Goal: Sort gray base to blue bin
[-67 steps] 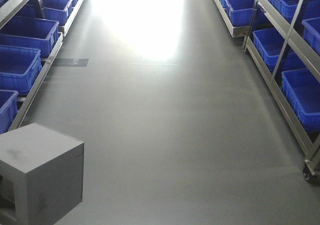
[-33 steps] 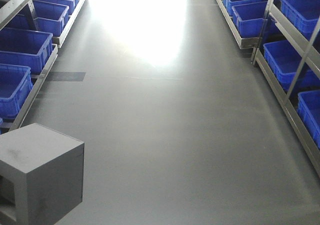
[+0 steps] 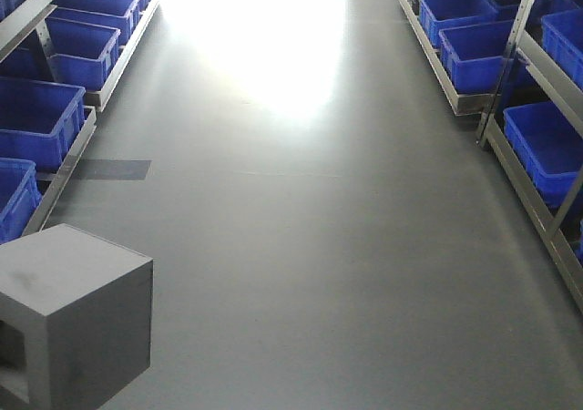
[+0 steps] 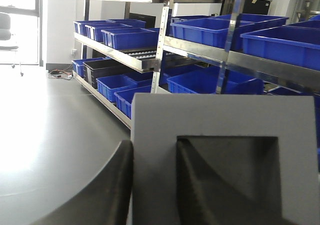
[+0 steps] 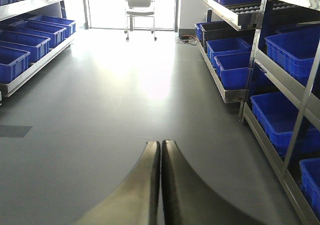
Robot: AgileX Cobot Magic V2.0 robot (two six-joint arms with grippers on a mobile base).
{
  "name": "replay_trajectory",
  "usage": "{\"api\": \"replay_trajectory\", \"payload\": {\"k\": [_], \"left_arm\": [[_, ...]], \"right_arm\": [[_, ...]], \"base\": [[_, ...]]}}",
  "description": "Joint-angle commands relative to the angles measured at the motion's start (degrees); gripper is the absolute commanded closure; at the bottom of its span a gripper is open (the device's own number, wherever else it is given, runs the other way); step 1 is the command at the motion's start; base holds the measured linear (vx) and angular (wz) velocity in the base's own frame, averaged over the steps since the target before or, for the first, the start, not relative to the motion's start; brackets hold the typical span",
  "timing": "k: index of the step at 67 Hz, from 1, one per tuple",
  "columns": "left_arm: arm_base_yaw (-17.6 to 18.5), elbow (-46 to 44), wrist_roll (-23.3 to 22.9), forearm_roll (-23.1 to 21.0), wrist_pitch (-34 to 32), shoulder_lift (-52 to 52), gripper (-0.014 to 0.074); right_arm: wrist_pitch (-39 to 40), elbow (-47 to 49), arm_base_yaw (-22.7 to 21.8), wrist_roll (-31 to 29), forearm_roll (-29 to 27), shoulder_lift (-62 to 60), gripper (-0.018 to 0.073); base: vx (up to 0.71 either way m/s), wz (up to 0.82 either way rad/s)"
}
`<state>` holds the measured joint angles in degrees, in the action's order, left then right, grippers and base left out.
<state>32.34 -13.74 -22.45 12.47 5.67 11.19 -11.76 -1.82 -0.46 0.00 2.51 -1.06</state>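
The gray base hangs in the bottom left of the front view with its recessed face turned left; no gripper shows there. In the left wrist view the gray base fills the lower right. My left gripper is shut on its wall, one finger outside and the other inside the square recess. My right gripper is shut with nothing in it, above bare floor. Blue bins line the racks on both sides; I cannot tell which one is the blue bin of the task.
A gray floor aisle runs ahead between metal racks of blue bins. A dark patch marks the floor at left. A chair stands at the far end by bright windows. One black bin sits among the blue ones.
The whole view has advanced along the aisle: the racks and the dark floor patch have slid toward me. The gray base keeps its place in the frame.
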Motion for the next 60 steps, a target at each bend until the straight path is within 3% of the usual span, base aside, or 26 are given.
{"api": "replay_trajectory", "payload": {"k": [1, 60], "left_arm": [[0.3, -1.8, -0.4, -0.3, -6.3, 0.4, 0.0603], [0.3, -1.8, -0.4, -0.3, -6.3, 0.4, 0.0603]], "right_arm": [[4.5, -0.3, 0.2, -0.7, 0.5, -0.4, 0.0564], [4.6, -0.3, 0.2, -0.7, 0.5, -0.4, 0.0564]], "base": [[0.50, 0.01], [0.51, -0.01]]}}
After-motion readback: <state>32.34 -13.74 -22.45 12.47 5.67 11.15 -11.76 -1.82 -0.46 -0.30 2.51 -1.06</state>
